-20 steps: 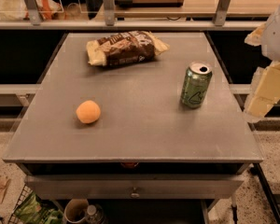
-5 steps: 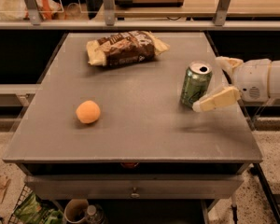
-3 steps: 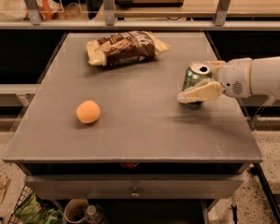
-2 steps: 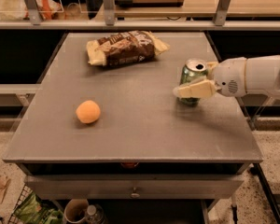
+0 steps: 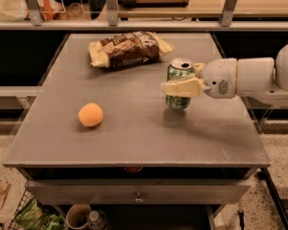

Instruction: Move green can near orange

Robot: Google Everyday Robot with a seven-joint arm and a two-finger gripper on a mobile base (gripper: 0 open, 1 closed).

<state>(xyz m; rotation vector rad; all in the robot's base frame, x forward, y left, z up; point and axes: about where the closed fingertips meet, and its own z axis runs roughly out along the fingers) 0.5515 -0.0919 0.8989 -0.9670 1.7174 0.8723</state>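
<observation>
camera: single | high, before table [image 5: 134, 143] front edge, facing down-forward | mid-range | gripper [image 5: 180, 78] clasping green can [image 5: 177, 74], right-centre

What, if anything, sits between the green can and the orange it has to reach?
Nothing visible. The robot's hand grips the small light-green metal can at the table's right; only bare grey tabletop lies between it and the round pale-orange fruit. The brown snack bag lies farther back.

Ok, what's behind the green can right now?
The gripper, reaching in from the right, grips the green can: one finger crosses its front, the other sits behind it, mostly covered. Farther back is table; the snack bag lies back-left.
</observation>
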